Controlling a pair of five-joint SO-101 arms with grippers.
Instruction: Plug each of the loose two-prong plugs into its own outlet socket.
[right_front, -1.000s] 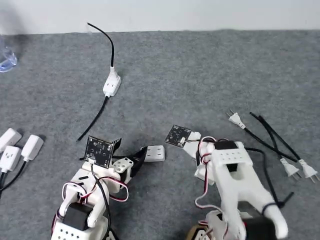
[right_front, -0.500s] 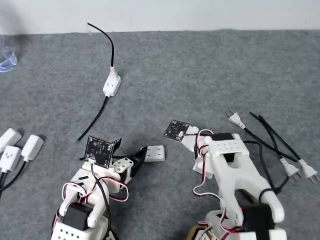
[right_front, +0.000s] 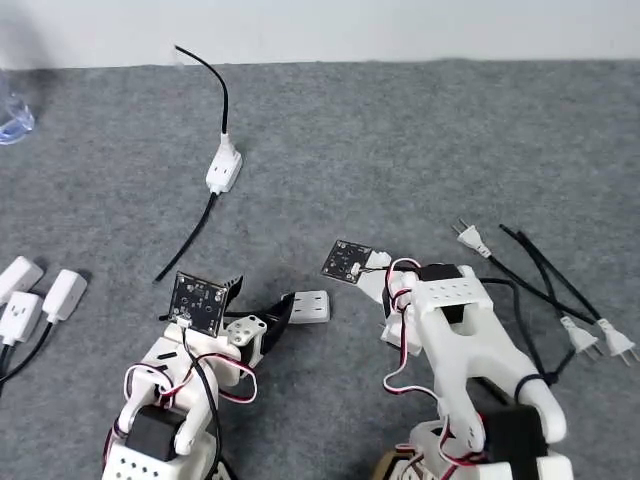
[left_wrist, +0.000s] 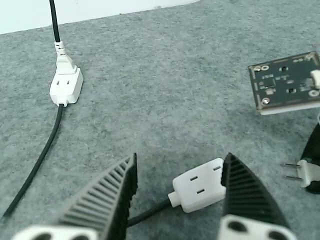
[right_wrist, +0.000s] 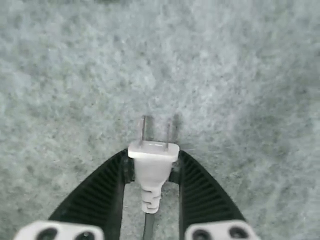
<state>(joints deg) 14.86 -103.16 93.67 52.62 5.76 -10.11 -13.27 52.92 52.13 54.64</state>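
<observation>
My right gripper (right_wrist: 153, 157) is shut on a white two-prong plug (right_wrist: 150, 172), whose prongs point away over the grey carpet. In the left wrist view that same plug (left_wrist: 301, 172) hangs close to a white outlet socket (left_wrist: 198, 186). The socket lies on the carpet between the fingers of my open left gripper (left_wrist: 180, 169), nearer one finger. From above, the socket (right_front: 310, 306) is just ahead of the left gripper (right_front: 262, 298), and the right arm (right_front: 452, 312) stands to its right.
One plug sits in a socket (right_front: 223, 170) at the back, with a black cord. Several loose sockets (right_front: 40, 295) lie at the left edge. Three loose plugs (right_front: 470, 238), (right_front: 580, 338), (right_front: 620, 348) with black cords lie to the right.
The right arm has shifted a little to the left and forward with the plug, toward the socket by the left gripper. The left arm has kept still.
</observation>
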